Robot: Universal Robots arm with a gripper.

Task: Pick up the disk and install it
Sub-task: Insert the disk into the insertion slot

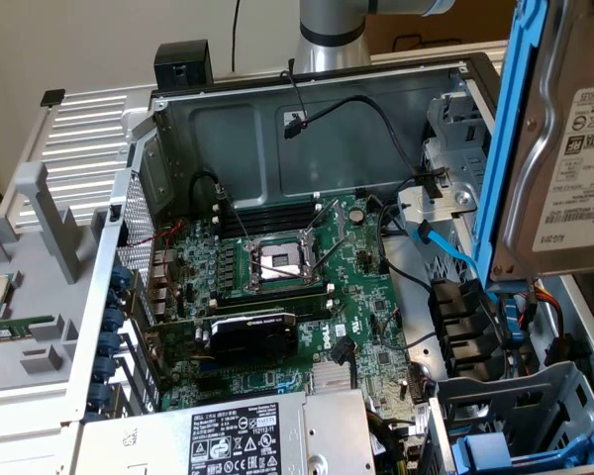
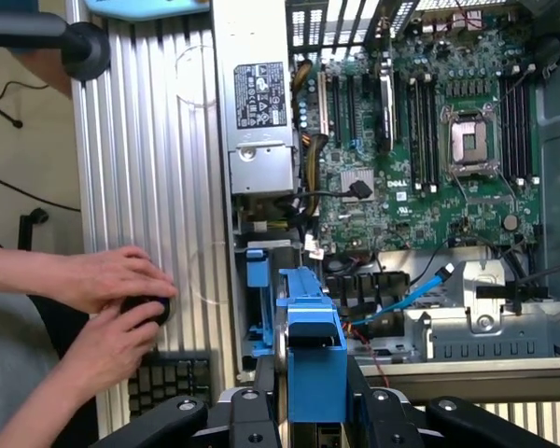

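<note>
The disk (image 1: 574, 168) hangs upright in the air at the exterior view's right, above the open computer case. It is a silver drive with a white printed label, clipped in a bright blue plastic frame (image 1: 503, 148). In the wrist view I look down the frame's blue edge (image 2: 313, 341), and my gripper (image 2: 310, 392) is shut on it, with a black finger (image 2: 261, 385) on either side. Below the disk lie the case's drive bays (image 2: 485, 322).
The case lies open with the motherboard (image 1: 277, 267) and a silver power-supply box (image 1: 247, 435). Another blue tray (image 1: 485, 455) sits in the drive cage at the exterior view's lower right. A person's hands (image 2: 112, 299) rest by a keyboard (image 2: 168, 378) beside the case.
</note>
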